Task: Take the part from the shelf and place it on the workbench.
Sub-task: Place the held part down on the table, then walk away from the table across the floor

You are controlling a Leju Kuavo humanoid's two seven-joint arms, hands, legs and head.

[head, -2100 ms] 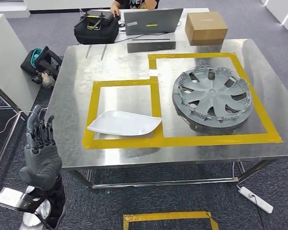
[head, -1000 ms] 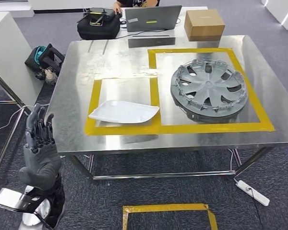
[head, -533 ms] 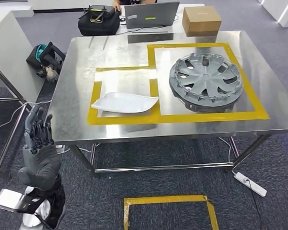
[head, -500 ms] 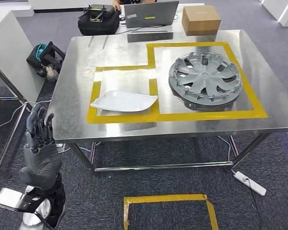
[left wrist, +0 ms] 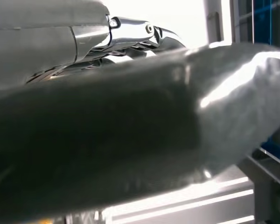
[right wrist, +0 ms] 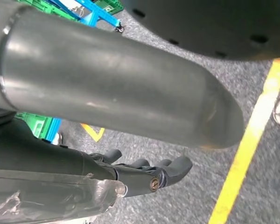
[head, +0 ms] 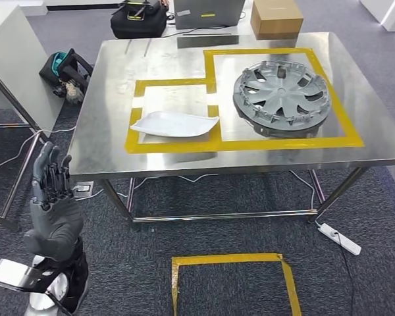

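A flat white part (head: pixel 174 123) lies on the steel workbench (head: pixel 106 118), inside the smaller yellow-taped square. A grey wheel cover (head: pixel 281 97) rests in the larger taped area to its right. My left hand (head: pixel 50 197) is raised at the lower left, well short of the bench's front edge, fingers pointing up and holding nothing. In the left wrist view, the left hand (left wrist: pixel 96 130) looms close and blurred. In the right wrist view, my right hand (right wrist: pixel 149 170) hangs over the carpet with its fingers loosely extended and empty.
At the bench's far edge are a black bag (head: pixel 138 20), a laptop (head: pixel 208 12) and a cardboard box (head: pixel 276 18). A dark bag (head: pixel 66 71) lies on the floor by a white stand (head: pixel 6 59). A power strip (head: pixel 340 238) and a yellow tape outline (head: pixel 230 260) mark the carpet.
The whole view has shifted: the bench sits farther up the picture and more floor shows below it, so the camera moved. The white part, wheel cover and left hand keep their places.
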